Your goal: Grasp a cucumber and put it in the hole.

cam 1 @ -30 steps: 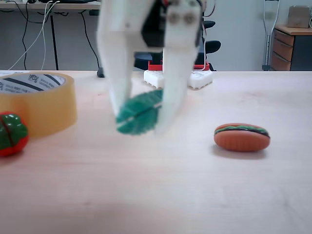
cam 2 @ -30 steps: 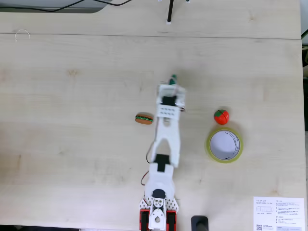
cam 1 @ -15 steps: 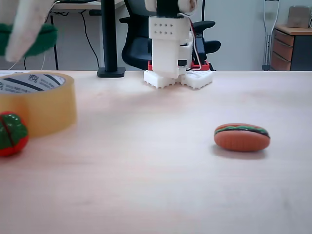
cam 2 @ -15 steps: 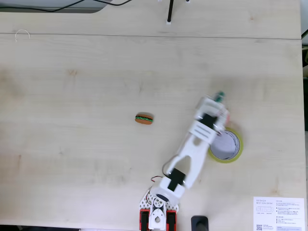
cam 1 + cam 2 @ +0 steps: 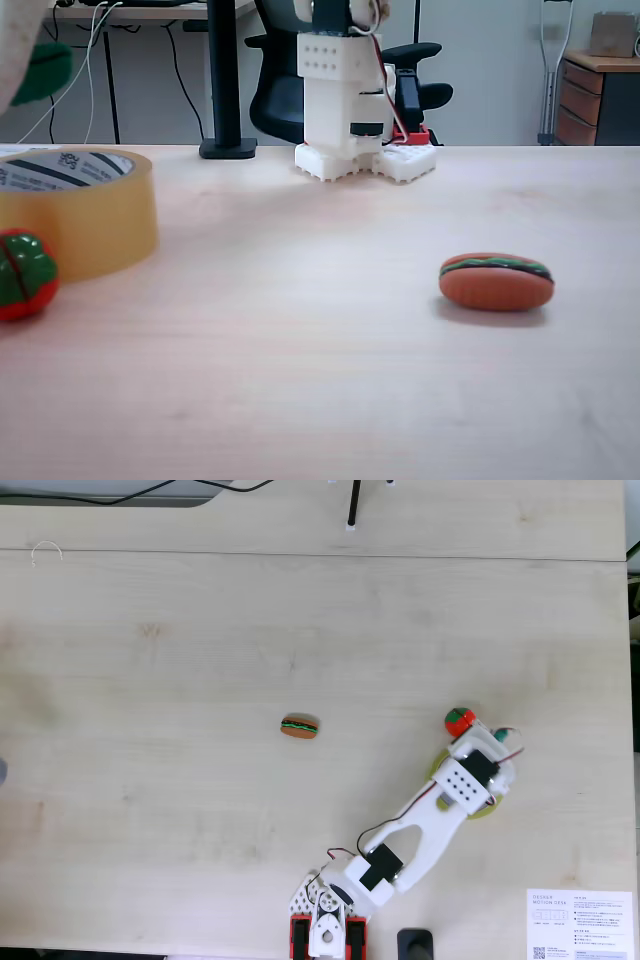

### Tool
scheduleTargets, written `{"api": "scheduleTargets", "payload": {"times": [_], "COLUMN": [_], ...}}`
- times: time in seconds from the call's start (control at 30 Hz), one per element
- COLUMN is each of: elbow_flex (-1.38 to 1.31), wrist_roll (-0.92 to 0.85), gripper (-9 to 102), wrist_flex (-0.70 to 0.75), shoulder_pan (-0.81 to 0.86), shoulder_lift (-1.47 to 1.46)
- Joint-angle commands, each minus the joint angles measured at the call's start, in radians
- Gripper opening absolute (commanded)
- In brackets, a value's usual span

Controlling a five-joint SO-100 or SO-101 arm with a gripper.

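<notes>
**Cucumber aloft over the roll, drop not yet made**

Grasp and carry judged done; release left to do. Spread across the pale wooden table [image 5: 150, 680], reaching from the base at the near edge in the top-down fixed view, out to the right: arm [image 5: 420, 825], with its head directly over the tape roll [image 5: 438, 770]. Closed on the cucumber [image 5: 45, 68], to judge by the way it hangs in mid-air against the white finger: gripper [image 5: 22, 50], high at the left edge of the low fixed view, above the roll, toward its side nearer that camera. Not yet inside the hole [image 5: 55, 168]; seen empty from the low side view. Left over: lining up above the opening, lowering, letting go. Untouched and well apart on the table: toy hotdog [image 5: 495, 282]. Just beside the roll: round red-and-green toy [image 5: 22, 275].

Hard to make out:
- Most of the roll and all of its opening, covered by the arm from above.
- Gripper cut off by the frame corner in the low view, so no reading of the gap between the jaws or of the second finger.
- Cucumber down to a green sliver [image 5: 501, 736] from above; tilt and exact place over the hole impossible to tell.
</notes>
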Motion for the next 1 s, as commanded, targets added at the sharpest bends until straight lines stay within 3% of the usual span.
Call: {"api": "scheduleTargets", "payload": {"times": [0.0,0.47,0.63,0.8,0.97], "elbow_flex": [-0.049,-0.049,-0.049,-0.049,-0.049], "wrist_roll": [-0.014,-0.026,-0.026,-0.026,-0.026], "gripper": [0,1,17,60,62], "wrist_flex": [0.034,0.132,0.167,0.183,0.183], "shoulder_pan": [0.049,0.087,0.087,0.087,0.087], "shoulder_lift": [0.121,0.13,0.15,0.163,0.175]}}
